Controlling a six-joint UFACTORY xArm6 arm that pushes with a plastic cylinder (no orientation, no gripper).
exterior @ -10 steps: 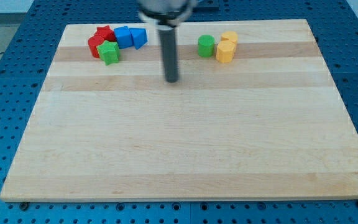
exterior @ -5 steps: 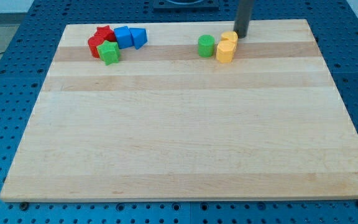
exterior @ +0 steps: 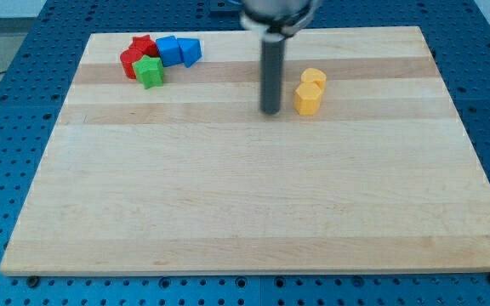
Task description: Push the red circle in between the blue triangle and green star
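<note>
Well apart from the red circle, my tip sits just left of the yellow blocks, no jaws visible.

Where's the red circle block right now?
The red circle sits near the board's top-left corner, touching the red star above and the green star to its right.

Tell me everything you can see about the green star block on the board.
The green star is a small, bright green block that looks like matte plastic, with a notched, star-like outline. It lies flat on the wooden board near the view's top left, at the lower edge of a tight cluster. It appears to touch the red circle; the blue blocks sit just above and to its right. My tip is far off to its right.
</note>
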